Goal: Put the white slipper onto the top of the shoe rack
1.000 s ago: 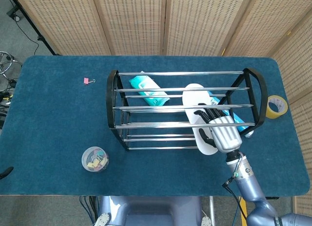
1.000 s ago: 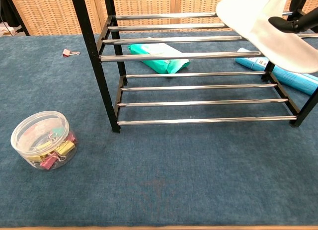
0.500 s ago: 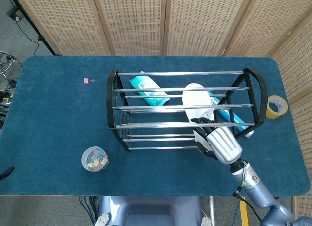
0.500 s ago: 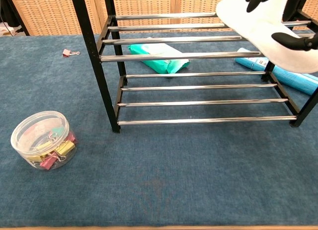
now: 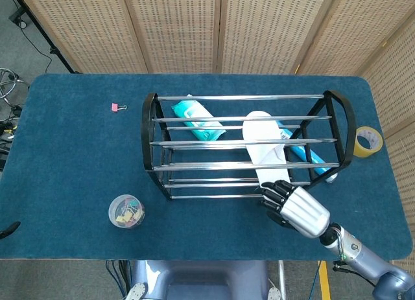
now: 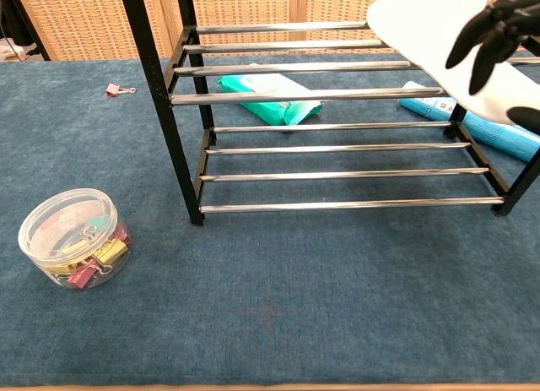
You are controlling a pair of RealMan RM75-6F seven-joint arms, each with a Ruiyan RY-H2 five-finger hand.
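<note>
My right hand has let go of the white slipper and drawn back toward the lower right of the head view. A second ago its fingers lay over the slipper's near end; now they sit just past the rack's front edge, black fingers loosely apart and holding nothing. In the chest view the same hand hangs in the upper right corner, fingers drooping in front of the slipper but not closing on it. I cannot tell whether a fingertip is touching the sole.

The slipper lies across the top bars of the shoe rack, right of the rack's middle, toe toward the back of the table and heel reaching out over the front bar. It has not shifted as the hand came away, so I judge the placing done, with only the retreat left. The overhanging heel is the one thing I would watch.

Of my left hand only a black fingertip is in view, at the left edge of the head view.

As for writing: the teal packet under the rack carries print too small to read, and the yellow tape roll at the right edge shows none.
</note>
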